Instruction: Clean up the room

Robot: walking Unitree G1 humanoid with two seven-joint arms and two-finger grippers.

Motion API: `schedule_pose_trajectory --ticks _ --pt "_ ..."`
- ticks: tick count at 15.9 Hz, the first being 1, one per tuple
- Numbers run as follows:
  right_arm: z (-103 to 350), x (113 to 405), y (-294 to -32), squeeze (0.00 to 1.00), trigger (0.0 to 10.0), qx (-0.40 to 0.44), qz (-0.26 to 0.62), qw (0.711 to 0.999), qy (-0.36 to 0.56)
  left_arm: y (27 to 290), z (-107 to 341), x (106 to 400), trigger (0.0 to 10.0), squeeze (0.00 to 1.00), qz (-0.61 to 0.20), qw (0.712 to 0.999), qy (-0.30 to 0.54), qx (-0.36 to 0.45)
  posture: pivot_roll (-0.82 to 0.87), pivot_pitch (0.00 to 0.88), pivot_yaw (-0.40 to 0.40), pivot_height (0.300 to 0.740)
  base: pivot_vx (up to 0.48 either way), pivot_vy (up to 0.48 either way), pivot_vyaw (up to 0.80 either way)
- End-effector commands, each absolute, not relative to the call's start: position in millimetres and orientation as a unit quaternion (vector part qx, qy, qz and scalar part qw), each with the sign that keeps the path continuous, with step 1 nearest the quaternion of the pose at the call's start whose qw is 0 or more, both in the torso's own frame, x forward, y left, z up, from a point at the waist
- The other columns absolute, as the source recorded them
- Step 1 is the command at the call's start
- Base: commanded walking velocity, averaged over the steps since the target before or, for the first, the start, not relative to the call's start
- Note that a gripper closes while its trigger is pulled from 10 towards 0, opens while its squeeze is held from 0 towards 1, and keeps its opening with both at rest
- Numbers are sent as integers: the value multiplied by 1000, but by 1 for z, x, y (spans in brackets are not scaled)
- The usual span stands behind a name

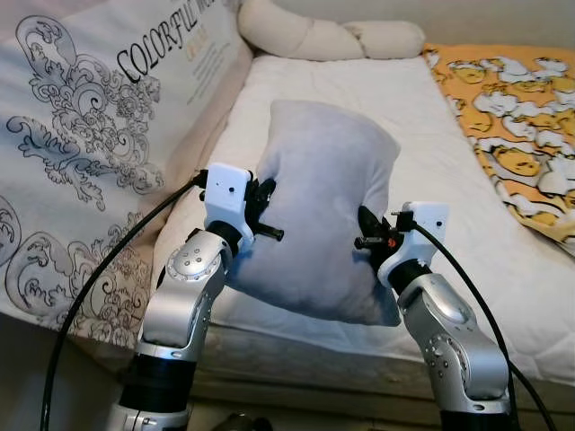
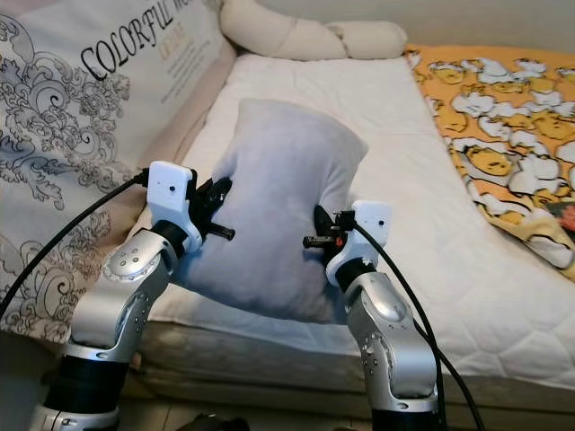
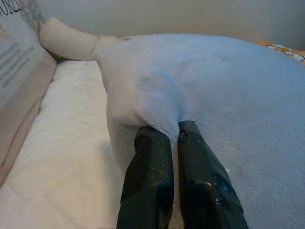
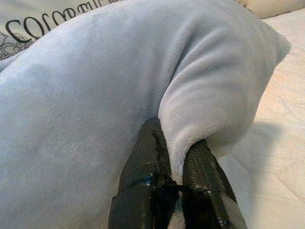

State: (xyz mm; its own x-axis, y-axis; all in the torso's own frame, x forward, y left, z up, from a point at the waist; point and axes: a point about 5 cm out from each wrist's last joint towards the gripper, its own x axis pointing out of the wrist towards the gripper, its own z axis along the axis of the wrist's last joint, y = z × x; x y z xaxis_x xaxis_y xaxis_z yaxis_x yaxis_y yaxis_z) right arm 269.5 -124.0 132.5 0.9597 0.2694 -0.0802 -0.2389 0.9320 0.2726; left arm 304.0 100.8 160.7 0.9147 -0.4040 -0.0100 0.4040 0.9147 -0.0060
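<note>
I see the grey pillow [image 1: 323,211] held above the mattress [image 1: 467,180], long axis running away from me toward the headboard. Left gripper [image 3: 164,131] and right gripper [image 4: 178,143] each pinch a fold; near corner hidden behind the arms.

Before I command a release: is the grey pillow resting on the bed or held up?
Held up: left tool and right tool each pinch a fold of the grey pillow, above the mattress.

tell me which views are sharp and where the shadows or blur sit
Left eye view: evenly lit and sharp, the pale blue plush pillow shading the white quilted mattress beneath it. Left wrist view: the left gripper pinches a pillow fold, its black fingers soft and close. Right wrist view: the right gripper likewise, with a faint shadow beside the pillow.
</note>
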Motion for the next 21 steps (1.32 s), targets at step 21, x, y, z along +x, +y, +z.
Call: schedule_pose_trajectory --ticks 21 --pt "141 278 -112 0 10000 120 154 979 58 121 173 295 10000 0 -144 990 -7 -7 -40 0 41 740 37 160 70"
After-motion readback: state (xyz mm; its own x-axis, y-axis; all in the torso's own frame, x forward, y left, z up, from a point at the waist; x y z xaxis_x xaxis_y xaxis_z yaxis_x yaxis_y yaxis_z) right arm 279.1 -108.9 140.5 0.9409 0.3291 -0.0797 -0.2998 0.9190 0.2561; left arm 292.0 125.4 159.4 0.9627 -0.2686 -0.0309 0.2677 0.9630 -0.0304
